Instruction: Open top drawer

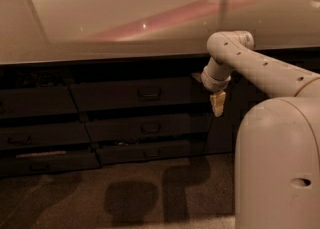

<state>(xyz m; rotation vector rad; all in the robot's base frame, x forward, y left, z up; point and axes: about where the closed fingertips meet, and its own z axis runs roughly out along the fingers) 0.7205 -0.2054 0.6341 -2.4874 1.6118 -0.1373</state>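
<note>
Cream rounded arm (260,65), seemingly yellowish gripper (217,105) at tip.

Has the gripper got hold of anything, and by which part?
Nothing is held. The gripper hangs by the right end of the top drawer, well apart from its handle.
</note>
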